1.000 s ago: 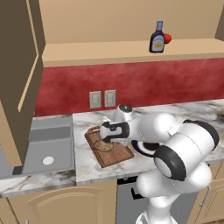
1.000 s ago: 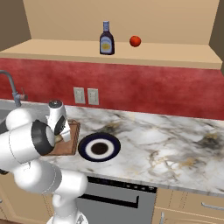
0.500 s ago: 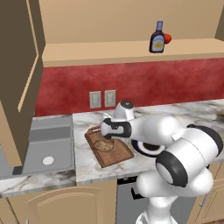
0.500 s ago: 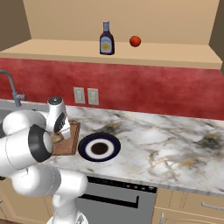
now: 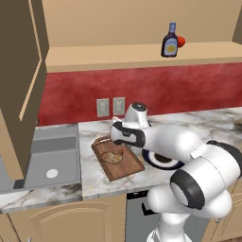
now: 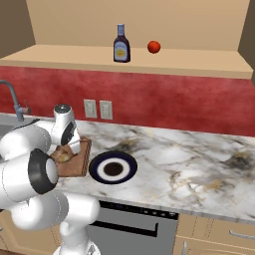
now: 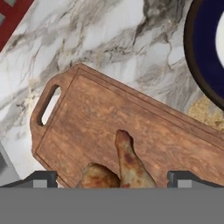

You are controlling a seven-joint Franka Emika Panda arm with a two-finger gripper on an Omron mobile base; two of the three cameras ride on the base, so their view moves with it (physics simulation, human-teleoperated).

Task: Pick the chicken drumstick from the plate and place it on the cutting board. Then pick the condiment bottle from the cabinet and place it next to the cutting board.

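Observation:
The chicken drumstick (image 7: 127,162) lies on the reddish-brown cutting board (image 7: 105,118), golden-brown and glossy. My gripper (image 7: 112,179) hovers just above it, open, one dark fingertip on each side and nothing held. From the left base view the gripper (image 5: 117,142) hangs over the board (image 5: 124,165) with the drumstick (image 5: 113,156) under it. The navy plate (image 6: 127,172) sits right of the board (image 6: 78,164), bare. The condiment bottle (image 6: 121,45) stands upright on the tan cabinet shelf (image 6: 69,55), far above the gripper.
A small red ball (image 6: 154,47) rests on the shelf right of the bottle. A steel sink (image 5: 47,156) lies left of the board. The open brown cabinet door (image 5: 23,80) hangs at the left. Two wall outlets (image 5: 111,107) sit on the red backsplash.
My hand has lifted slightly off the cutting board. The drumstick stays lying on the board, and the gripper stays open.

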